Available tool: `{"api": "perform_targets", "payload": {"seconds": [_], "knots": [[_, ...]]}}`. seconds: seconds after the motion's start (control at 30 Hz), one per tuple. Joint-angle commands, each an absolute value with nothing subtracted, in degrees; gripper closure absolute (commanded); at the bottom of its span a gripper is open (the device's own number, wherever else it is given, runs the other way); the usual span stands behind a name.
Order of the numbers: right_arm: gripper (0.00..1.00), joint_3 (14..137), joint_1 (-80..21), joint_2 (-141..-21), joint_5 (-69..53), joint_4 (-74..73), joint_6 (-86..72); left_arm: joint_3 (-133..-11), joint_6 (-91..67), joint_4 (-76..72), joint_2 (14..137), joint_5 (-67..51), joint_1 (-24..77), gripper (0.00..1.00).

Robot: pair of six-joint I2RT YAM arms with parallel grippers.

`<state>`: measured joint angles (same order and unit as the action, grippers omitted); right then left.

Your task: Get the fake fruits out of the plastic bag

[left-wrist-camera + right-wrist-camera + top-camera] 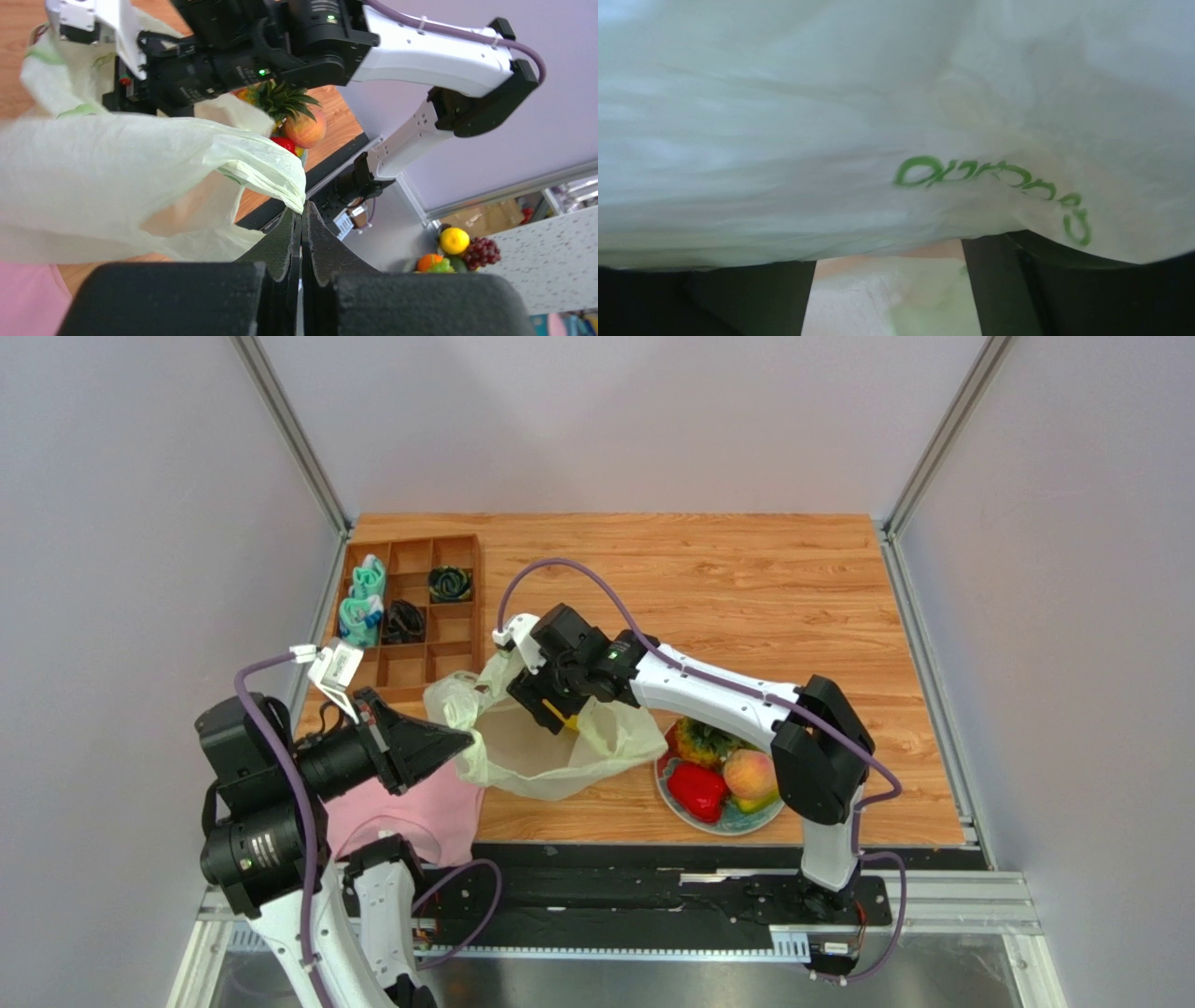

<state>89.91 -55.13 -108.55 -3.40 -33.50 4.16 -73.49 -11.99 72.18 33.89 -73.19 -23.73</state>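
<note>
- On the wooden table point(786, 574), we are seeing fake fruits point(723, 773) on the plate point(725, 828) at four o'clock.
- Left gripper point(463, 742) is clamping the plastic bag point(547, 756) at centre; right gripper point(540, 703), jaws apart, is probing it, perhaps for leftovers.

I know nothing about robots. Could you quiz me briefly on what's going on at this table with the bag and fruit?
1. True or false: the left gripper pinches the edge of the thin pale yellow-green plastic bag.
2. The glossy red pepper-like plastic fruit lies: A in the wooden compartment tray; B on the round flower-patterned plate; C on the pink cloth.
3. Which gripper is at the bag's mouth?
Key: 1 true; 2 B; 3 the right gripper.
</note>
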Motion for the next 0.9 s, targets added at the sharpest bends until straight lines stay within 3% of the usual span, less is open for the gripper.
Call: {"api": "perform_targets", "payload": {"seconds": [0.0, 0.03, 0.13, 0.47, 0.77, 0.87], "knots": [[0.2, 90.09, -57.12, -110.21, 2.78, -29.45, 4.04, -77.69, -4.84, 80.15, 33.84, -76.55, -23.99, 1.0], [0.14, 90.35, -57.56, -110.91, 3.86, -29.36, 4.39, -77.61, -4.57, 80.42, 33.75, -76.64, -23.99, 1.0], [0.08, 91.23, -58.71, -113.37, 7.2, -29.27, 4.22, -77.87, -5.53, 79.29, 33.93, -77.69, -24.08, 1.0], [0.11, 92.55, -59.85, -113.9, 4.67, -29.97, 4.75, -83.15, -5.1, 81.3, 36.04, -83.04, -23.99, 1.0], [0.13, 94.31, -61.69, -118.03, 3.61, -30.76, 4.57, -87.1, -11.86, 74.01, 39.2, -92.63, -23.99, 1.0], [0.23, 94.31, -62.49, -119.09, 1.68, -31.02, 4.83, -84.56, -14.58, 70.58, 39.02, -93.08, -24.08, 1.0]]}}
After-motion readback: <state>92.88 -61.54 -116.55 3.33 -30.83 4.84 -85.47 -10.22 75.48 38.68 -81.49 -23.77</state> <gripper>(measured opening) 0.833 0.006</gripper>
